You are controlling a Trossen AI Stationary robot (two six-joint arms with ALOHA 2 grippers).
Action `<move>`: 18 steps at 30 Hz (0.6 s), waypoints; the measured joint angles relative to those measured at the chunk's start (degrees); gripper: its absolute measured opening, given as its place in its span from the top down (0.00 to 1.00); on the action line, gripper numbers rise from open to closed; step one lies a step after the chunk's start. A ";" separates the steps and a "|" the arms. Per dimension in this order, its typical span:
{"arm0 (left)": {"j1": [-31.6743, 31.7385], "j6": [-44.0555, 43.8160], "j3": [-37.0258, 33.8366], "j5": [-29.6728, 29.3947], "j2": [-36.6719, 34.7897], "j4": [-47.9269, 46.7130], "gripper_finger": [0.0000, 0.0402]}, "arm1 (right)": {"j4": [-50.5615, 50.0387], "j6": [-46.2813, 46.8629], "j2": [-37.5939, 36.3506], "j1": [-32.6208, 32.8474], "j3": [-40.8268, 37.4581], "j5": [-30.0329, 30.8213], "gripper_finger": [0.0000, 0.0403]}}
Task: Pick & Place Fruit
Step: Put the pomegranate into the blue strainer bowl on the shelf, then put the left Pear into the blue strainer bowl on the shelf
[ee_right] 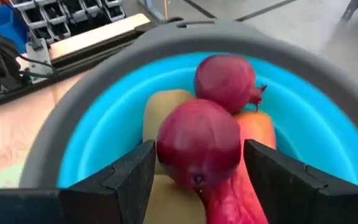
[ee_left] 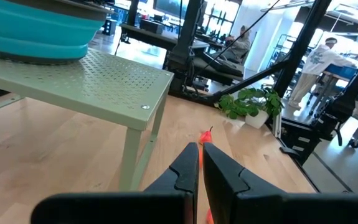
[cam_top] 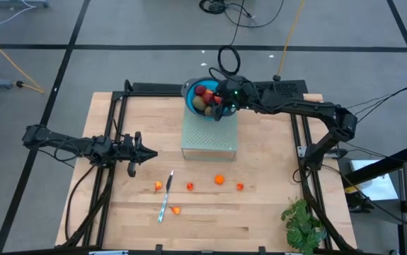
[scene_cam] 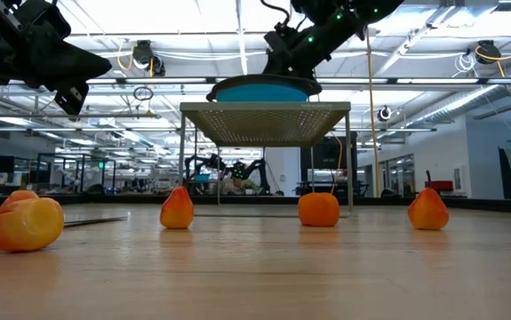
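Your maroon fruit (ee_right: 198, 144) sits in the blue bowl (ee_right: 85, 140) on the far raised stand (cam_top: 209, 139), right gripper (ee_right: 197, 168) reaching in from the right, fingers parted either side of it, grip unclear, left gripper (cam_top: 152, 153) closed, empty, hovering left of stand, small orange pieces (cam_top: 219, 180) on the near table (cam_top: 260, 212).

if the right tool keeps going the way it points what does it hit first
Most likely the near maroon ball, sitting between the open fingers of the right tool in the blue bowl. How far off it is cannot be told.

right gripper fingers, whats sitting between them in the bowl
In the right wrist view, a dark maroon ball sits between the open right gripper fingers, inside the blue bowl, atop other fruit.
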 joint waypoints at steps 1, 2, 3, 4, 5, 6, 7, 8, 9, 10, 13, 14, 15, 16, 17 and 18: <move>0.00 0.00 0.00 0.00 0.01 0.00 0.95 | 0.01 -0.03 0.00 -0.06 0.00 -0.01 0.41; 0.00 0.00 0.00 0.00 -0.01 0.00 0.95 | 0.16 -0.17 -0.07 -0.10 0.00 0.00 0.41; 0.00 0.00 0.00 0.00 0.01 0.00 0.95 | 0.24 -0.20 -0.12 -0.10 0.00 0.01 0.41; 0.00 0.00 0.00 0.00 0.01 0.00 0.95 | 0.28 -0.20 -0.13 -0.10 0.00 0.00 0.41; 0.00 0.00 0.00 0.00 0.01 0.00 0.95 | 0.25 -0.22 -0.11 -0.10 0.00 0.00 0.41; 0.00 0.00 0.00 0.00 0.00 0.00 0.95 | 0.19 -0.22 -0.09 -0.10 0.00 0.02 0.41; 0.00 0.00 0.00 0.00 0.01 0.00 0.95 | 0.17 -0.21 -0.09 -0.10 0.00 0.01 0.41; 0.00 -0.01 0.00 0.00 0.01 0.00 0.95 | 0.21 -0.22 -0.09 -0.10 0.00 0.00 0.41; 0.00 0.00 0.00 0.00 0.01 0.00 0.95 | 0.25 -0.22 -0.10 -0.10 0.00 0.02 0.40; 0.00 -0.01 0.00 0.00 0.01 0.00 0.95 | 0.28 -0.22 -0.11 -0.10 0.00 0.05 0.40; 0.00 -0.02 0.00 0.00 0.01 0.00 0.95 | 0.20 -0.38 -0.30 -0.10 0.00 0.13 0.40; 0.00 -0.02 0.00 0.00 0.01 0.00 0.95 | 0.20 -0.83 -0.55 -0.10 0.00 0.41 0.40; 0.00 -0.02 0.00 0.00 0.00 0.00 0.95 | 0.48 -1.33 -0.84 -0.10 0.00 0.67 0.40; 0.00 -0.02 0.00 0.00 0.01 0.00 0.95 | 0.78 -1.75 -1.35 -0.10 0.00 1.26 0.40; 0.00 -0.02 0.00 0.00 0.01 0.00 0.95 | 0.65 -2.15 -2.11 0.00 0.00 1.71 0.40; 0.00 -0.02 0.00 0.00 0.00 0.00 0.95 | 0.39 -2.80 -2.77 0.20 0.00 1.84 0.40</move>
